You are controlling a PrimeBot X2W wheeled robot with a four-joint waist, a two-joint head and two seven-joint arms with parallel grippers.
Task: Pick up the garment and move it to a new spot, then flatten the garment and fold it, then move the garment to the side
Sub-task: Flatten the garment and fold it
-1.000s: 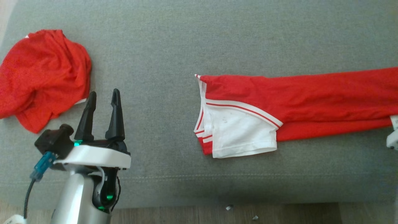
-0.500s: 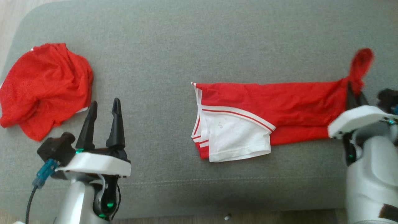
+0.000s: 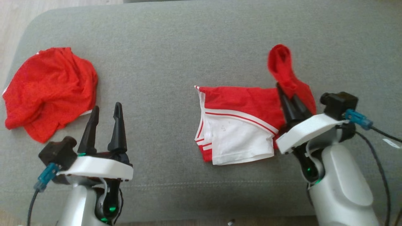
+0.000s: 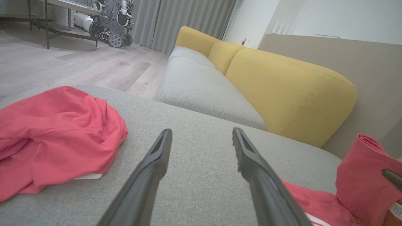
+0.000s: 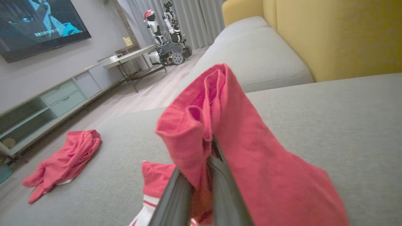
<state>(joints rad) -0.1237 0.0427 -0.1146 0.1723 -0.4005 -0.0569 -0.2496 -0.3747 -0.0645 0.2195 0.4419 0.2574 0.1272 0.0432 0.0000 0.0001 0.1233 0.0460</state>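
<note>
The garment (image 3: pixel 240 138), red with a white striped panel, lies on the grey sofa cushion (image 3: pixel 176 62) right of centre. My right gripper (image 3: pixel 285 92) is shut on its red far end (image 3: pixel 281 62), which is lifted and sticks up above the fingertips, doubled back over the flat part. In the right wrist view the red cloth (image 5: pixel 238 150) drapes over the closed gripper (image 5: pixel 211 157). My left gripper (image 3: pixel 106 107) stands open at the lower left with nothing in it, apart from the garment. Its spread gripper (image 4: pixel 201 131) hangs over bare cushion, with the lifted red end (image 4: pixel 361 175) at the far right.
A second red garment (image 3: pixel 50 91) lies crumpled at the cushion's left end, just beyond my left gripper. The cushion's front edge (image 3: pixel 201 213) runs near the bottom, with wooden floor below. A yellow backrest (image 4: pixel 282 91) and another grey seat (image 4: pixel 201 88) lie beyond.
My right arm has come in from the right and carried the garment's red end leftward and up, so the long red strip is now doubled over. The head camera shifted. My left gripper stayed put.
</note>
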